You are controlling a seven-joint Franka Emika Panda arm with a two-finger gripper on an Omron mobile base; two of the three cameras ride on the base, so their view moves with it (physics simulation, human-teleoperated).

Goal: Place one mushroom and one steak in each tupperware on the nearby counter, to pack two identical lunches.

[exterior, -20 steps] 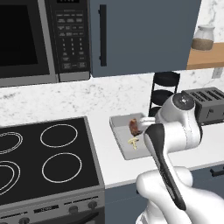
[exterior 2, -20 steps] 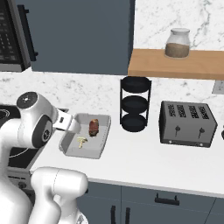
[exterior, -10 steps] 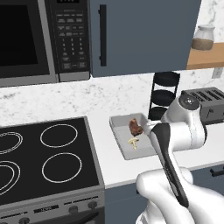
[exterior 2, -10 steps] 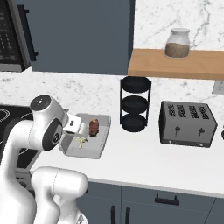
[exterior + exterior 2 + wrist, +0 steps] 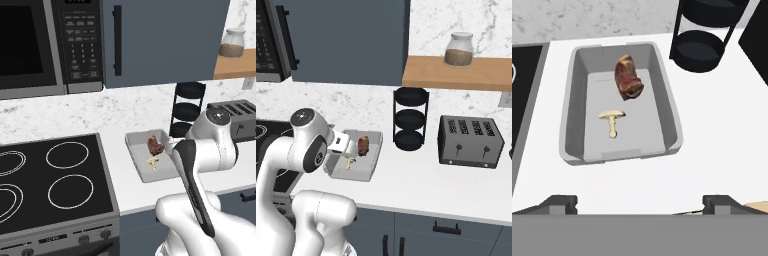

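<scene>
A pale grey tupperware (image 5: 569,125) lies on the white counter (image 5: 712,130) beside the stove. Inside it are one brown-red steak (image 5: 628,78) towards the back and one pale mushroom (image 5: 612,120) in the middle. From the right base view, the steak (image 5: 363,145) and mushroom (image 5: 349,162) lie in the same tupperware (image 5: 363,171), partly behind my hand. My gripper (image 5: 640,204) hovers above the tub's near edge, open, with nothing between its fingertips (image 5: 559,202). The left base view has the tupperware (image 5: 136,159), the steak (image 5: 154,145) and the mushroom (image 5: 152,162) just left of my arm.
A black three-tier rack (image 5: 409,119) stands to the right of the tub, by its back corner. A dark toaster (image 5: 470,141) sits further right. The black stove top (image 5: 50,175) borders the counter on the left. Above are a microwave (image 5: 30,45) and a wooden shelf with a jar (image 5: 459,49).
My arm has swung to the right and my hand has drawn back over the tub's near edge. The jaws stay open. Steak and mushroom have not moved.
</scene>
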